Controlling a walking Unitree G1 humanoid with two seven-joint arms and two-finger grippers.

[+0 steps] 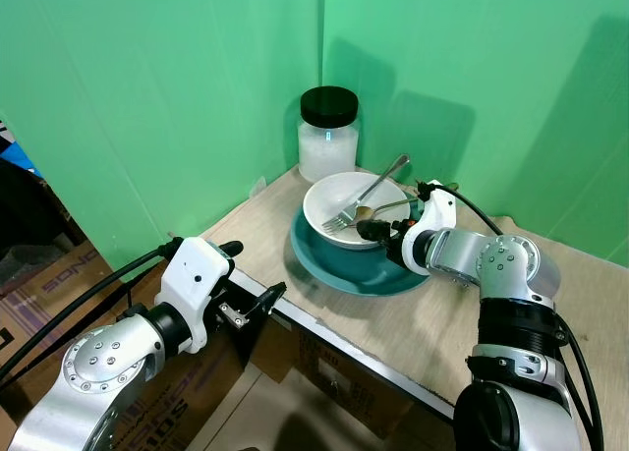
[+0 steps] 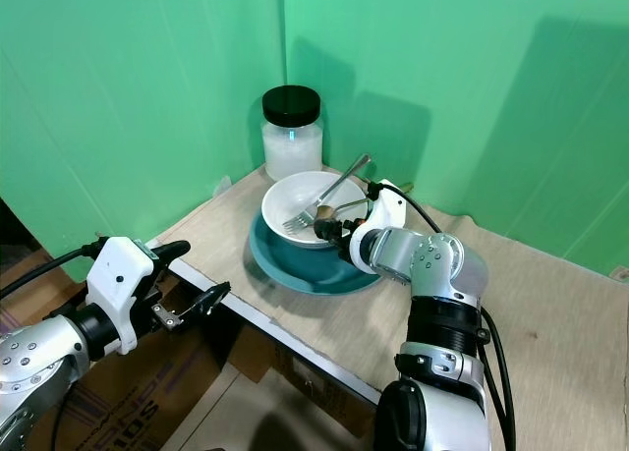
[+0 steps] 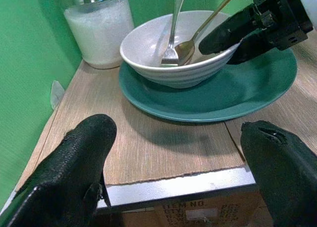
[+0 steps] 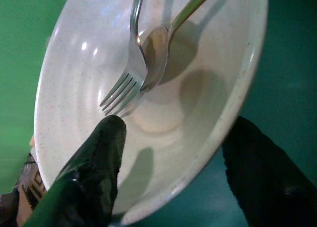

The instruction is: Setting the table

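White bowl (image 1: 346,201) sits on teal plate (image 1: 339,254), far corner of the surface (image 1: 462,323). Fork (image 4: 130,64) and spoon (image 4: 163,44) lie in it, handles up over the far-right rim, heads at bowl bottom. Right wrist view: right tool (image 1: 375,234) spread, straddling the near rim, one finger inside. Left tool (image 3: 181,167) spread, off the surface edge. Jar (image 1: 327,135) behind the bowl.
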